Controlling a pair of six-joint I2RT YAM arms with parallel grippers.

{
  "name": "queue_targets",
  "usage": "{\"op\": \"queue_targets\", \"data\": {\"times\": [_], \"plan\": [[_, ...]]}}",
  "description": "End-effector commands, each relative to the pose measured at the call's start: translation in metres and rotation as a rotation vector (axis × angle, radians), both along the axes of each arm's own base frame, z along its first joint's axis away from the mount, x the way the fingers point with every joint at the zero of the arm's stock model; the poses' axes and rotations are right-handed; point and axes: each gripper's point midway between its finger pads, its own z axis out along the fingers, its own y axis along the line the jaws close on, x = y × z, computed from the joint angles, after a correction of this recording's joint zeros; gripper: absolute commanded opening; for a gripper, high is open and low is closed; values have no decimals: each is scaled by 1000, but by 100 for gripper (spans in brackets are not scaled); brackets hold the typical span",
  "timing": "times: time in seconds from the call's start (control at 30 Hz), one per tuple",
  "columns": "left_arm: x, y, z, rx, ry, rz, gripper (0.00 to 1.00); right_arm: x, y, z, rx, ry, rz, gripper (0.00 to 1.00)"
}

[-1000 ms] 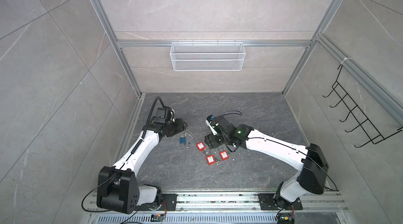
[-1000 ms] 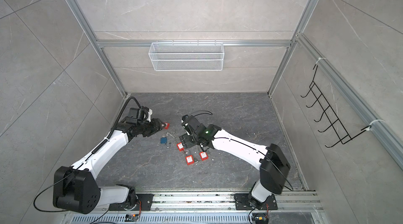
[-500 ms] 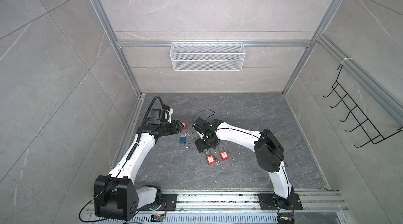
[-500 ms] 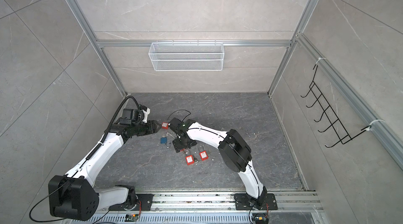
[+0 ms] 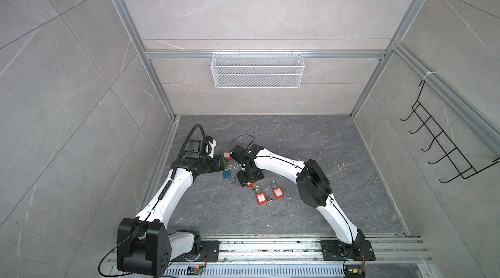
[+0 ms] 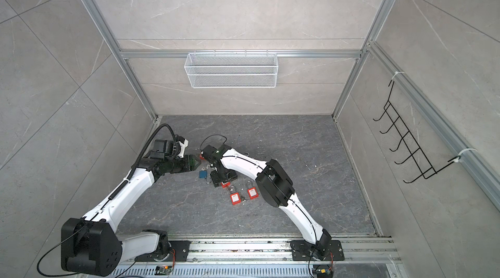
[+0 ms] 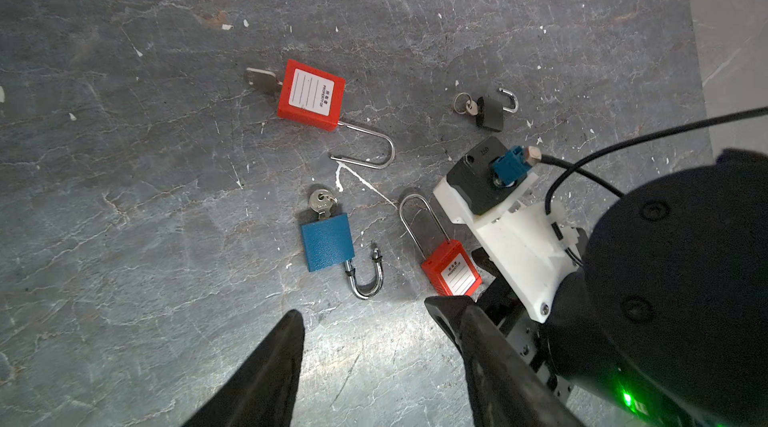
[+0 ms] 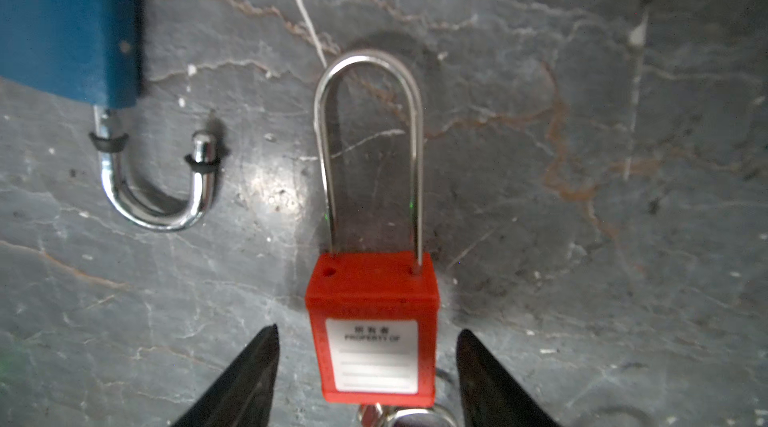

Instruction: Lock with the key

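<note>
While our right gripper (image 8: 366, 329) hung open astride the red padlock (image 8: 372, 292) on the floor (image 8: 582, 72), left gripper (image 7: 363, 307) open and empty, we judged a centred squeeze on its body best.

Red padlock (image 8: 372, 321) lay flat on the grey floor (image 8: 582, 155), white label up, long steel shackle (image 8: 370, 67) extended. One shackle leg sat in the body; the other hole showed open. Key (image 8: 411, 418) at its base, blurred.
</note>
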Motion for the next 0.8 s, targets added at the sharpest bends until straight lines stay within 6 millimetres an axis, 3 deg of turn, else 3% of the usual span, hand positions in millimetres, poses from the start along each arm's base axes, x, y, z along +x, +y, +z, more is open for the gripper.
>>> {"op": "queue_targets", "data": {"times": [0.0,0.4,0.5,0.67,0.77], "plan": [[3,0,14,-1,-64,-24,63,-4,-9,-5,-66,27,1,65],[7,0,22,-6,-79,-19,63,-8,-9,-11,-84,53,50,50],[6,1,22,0,-74,-14,63,-9,-8,-13,-86,56,68,42],[4,4,26,13,-82,-8,63,-8,-2,-4,-55,24,121,33],[3,4,31,16,-93,-14,63,-4,-1,12,-36,-20,170,29]]}}
